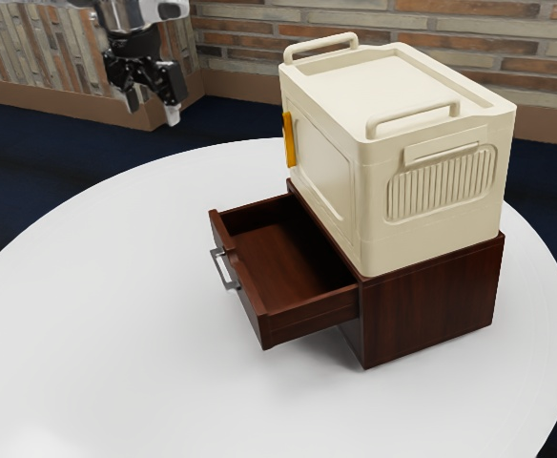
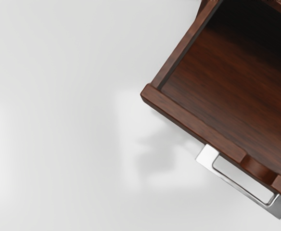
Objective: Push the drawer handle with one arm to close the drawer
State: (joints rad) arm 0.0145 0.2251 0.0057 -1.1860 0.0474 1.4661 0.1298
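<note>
Exterior view: a round white table point(image 1: 116, 286) carries a dark red-brown wooden cabinet point(image 1: 431, 305) with a cream box point(image 1: 340, 181) on top.
Drawer point(image 1: 288, 267): pulled well out of the cabinet, toward the exterior view's left; its inside is open to view from above.
Handle point(image 1: 223, 270): a silver bar bracket on the outer face of the drawer's front, turned away from the cabinet.
Hand point(image 1: 153, 108): black, at the exterior view's upper left, raised above the level of the table; its two fingers point down and stand apart, with nothing between them. It is well apart from the handle.
Box: two raised carrying rails on its top, a ribbed panel on one side and a yellow tab point(image 1: 289, 139) on another.
Room: a brick wall point(image 1: 250, 43) behind, and a dark blue floor point(image 1: 30, 143) around the table.
Wrist view: looks down on one corner of the drawer and its front, with the pale table beside it.
Handle: a flat silver loop, attached at both ends to the drawer's front and jutting out over the table.
Notch point(image 2: 258, 167): a rounded dip in the front's top edge, alongside the handle.
Shadow point(image 2: 157, 159): soft and grey, on the table near one end of the handle.
</note>
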